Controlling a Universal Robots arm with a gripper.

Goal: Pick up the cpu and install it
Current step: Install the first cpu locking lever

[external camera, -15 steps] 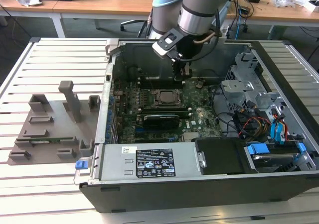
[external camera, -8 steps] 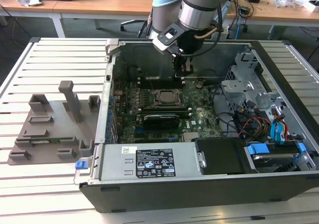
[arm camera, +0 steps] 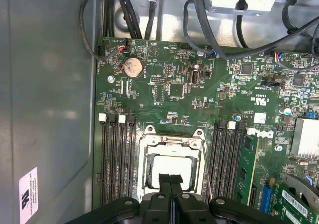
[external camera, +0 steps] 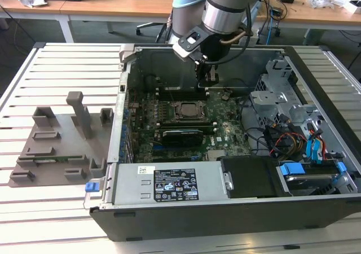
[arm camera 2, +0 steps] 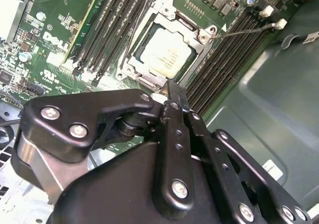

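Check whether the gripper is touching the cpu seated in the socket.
Apart. In the exterior view the gripper hangs clear of the cpu, with a strip of motherboard showing between its tips and the chip.

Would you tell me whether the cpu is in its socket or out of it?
In. In both wrist views the cpu lies flat inside the socket frame, its silver top showing, and the shut gripper holds nothing.

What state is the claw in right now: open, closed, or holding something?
Claw: closed, fingertips together, holding nothing; it hovers above the small flat pale silver square cpu lying in its metal socket frame.
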